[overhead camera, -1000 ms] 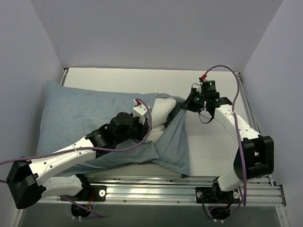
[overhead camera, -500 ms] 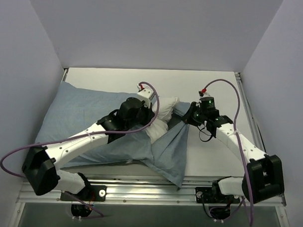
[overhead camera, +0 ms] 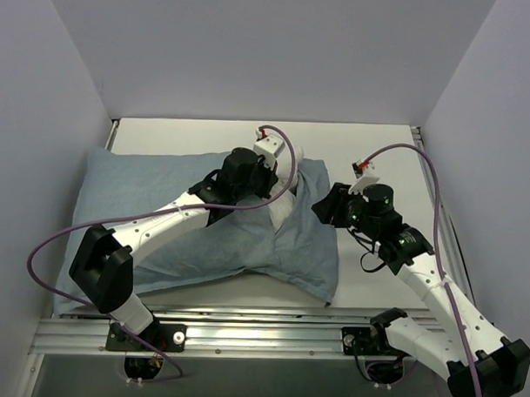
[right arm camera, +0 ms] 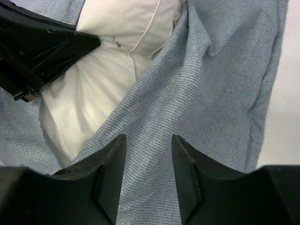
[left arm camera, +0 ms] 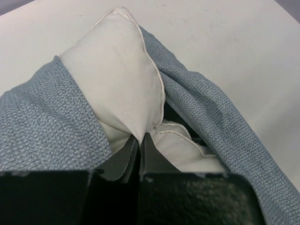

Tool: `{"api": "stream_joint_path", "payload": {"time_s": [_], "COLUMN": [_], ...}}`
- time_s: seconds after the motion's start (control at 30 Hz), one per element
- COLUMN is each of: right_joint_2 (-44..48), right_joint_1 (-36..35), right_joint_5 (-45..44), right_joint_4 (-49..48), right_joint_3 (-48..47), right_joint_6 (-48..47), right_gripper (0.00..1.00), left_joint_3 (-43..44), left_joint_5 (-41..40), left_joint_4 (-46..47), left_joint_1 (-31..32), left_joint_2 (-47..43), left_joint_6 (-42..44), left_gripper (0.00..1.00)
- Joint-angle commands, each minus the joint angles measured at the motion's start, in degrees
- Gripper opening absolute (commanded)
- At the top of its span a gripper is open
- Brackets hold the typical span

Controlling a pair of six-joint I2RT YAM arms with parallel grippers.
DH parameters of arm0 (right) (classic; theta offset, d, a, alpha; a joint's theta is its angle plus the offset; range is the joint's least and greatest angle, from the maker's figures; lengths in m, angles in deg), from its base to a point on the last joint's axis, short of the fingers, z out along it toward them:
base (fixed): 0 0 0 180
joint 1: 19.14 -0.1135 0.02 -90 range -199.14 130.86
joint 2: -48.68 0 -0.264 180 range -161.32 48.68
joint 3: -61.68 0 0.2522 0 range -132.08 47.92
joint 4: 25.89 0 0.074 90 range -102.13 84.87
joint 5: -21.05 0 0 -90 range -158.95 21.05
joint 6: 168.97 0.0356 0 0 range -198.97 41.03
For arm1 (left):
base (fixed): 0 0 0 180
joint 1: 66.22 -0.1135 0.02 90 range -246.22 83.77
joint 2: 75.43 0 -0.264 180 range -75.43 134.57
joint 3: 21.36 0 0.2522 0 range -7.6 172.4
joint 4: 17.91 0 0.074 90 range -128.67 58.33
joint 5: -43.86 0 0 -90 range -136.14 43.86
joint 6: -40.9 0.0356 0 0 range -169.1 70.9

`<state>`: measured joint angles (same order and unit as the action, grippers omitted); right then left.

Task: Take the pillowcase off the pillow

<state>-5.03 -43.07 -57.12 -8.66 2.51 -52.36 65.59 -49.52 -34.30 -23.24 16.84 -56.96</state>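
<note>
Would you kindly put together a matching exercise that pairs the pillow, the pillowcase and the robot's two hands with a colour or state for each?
Column one:
1. pillow
2. pillowcase
3. left hand
4. right hand

Column two:
A. open, hanging above blue-grey cloth
B. white, one corner exposed
C. shut on a white seam
D. blue-grey, woven

Pairs: 1-B, 2-D, 3-C, 4-A.
</note>
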Motion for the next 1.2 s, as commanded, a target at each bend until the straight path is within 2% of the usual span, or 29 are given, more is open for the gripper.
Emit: {"api": "stream_joint_path", "payload": {"time_s": [0.0,0.1,0.2,0.33,0.53,0.63,0.73,0.87,1.0,1.17], "right_joint_2": [0.63,-3.48,-6.57,-10.18,-14.40,-14.93,-12.13,-6.94,-4.65,0.00], "right_joint_1": [-2.08,-4.02,-9.46,-18.94,-24.77,-25.56,-26.00,-25.83,-24.16,-18.01], "right_joint_5": [1.27,-4.09,-11.20,-22.10,-31.60,-31.53,-33.18,-36.09,-35.13,-31.79], "right_joint_4": [0.75,3.03,3.57,5.67,8.57,9.45,10.94,15.60,17.10,18.42], "right_joint_3": [-1.08,-4.67,-6.97,-8.91,-8.39,-6.54,-3.03,1.54,5.32,9.28], "right_joint_6": [-1.48,1.51,5.19,10.38,16.80,18.29,20.23,22.08,23.04,21.38], "right_gripper": [0.42,0.49,0.54,0.57,0.58,0.53,0.42,0.17,0.00,0.00], "left_joint_3": [-4.35,-7.17,-7.62,-5.52,-3.05,-2.17,-0.42,2.91,5.82,8.64], "left_joint_5": [2.50,1.54,-0.40,-2.33,-4.88,-6.81,-9.01,-11.47,-10.25,-8.40], "left_joint_4": [6.06,6.94,6.85,6.15,4.83,4.57,3.25,-0.09,-1.93,-4.92], "left_joint_1": [0.08,0.79,1.23,1.32,1.32,1.05,0.26,-2.10,-4.13,-6.85], "left_joint_2": [-4.64,-5.34,-4.47,-2.89,-0.86,-0.69,-0.16,1.07,1.16,-0.33], "left_joint_6": [-0.75,-3.65,-5.14,-5.59,-5.59,-5.50,-5.50,-6.90,-10.68,-14.02], "left_gripper": [0.02,0.02,0.02,0.02,0.02,0.02,0.02,0.02,0.02,0.02]}}
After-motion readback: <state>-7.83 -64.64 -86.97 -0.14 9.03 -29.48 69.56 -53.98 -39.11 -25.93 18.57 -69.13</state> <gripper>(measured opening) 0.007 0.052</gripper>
